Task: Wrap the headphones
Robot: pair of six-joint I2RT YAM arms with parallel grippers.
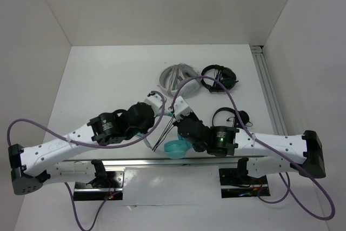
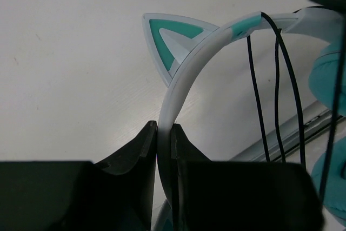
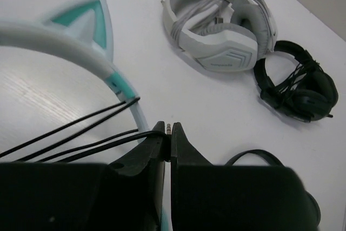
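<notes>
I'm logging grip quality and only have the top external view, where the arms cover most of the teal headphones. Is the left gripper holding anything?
Observer: Yes. The left gripper is shut on the headphones' whitish headband, just below a cat ear.
Operator: And the right one?
Observer: The right gripper is shut on the black cable near the metal plug tip, which pokes out past its jaws.
Operator: Any wraps yet?
Observer: Black cable strands hang over the headband.

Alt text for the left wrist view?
The left claw is shut on the whitish headband of the teal headphones, over a white table. A pointed cat ear stands on the band, and black cable strands hang from it.
</notes>
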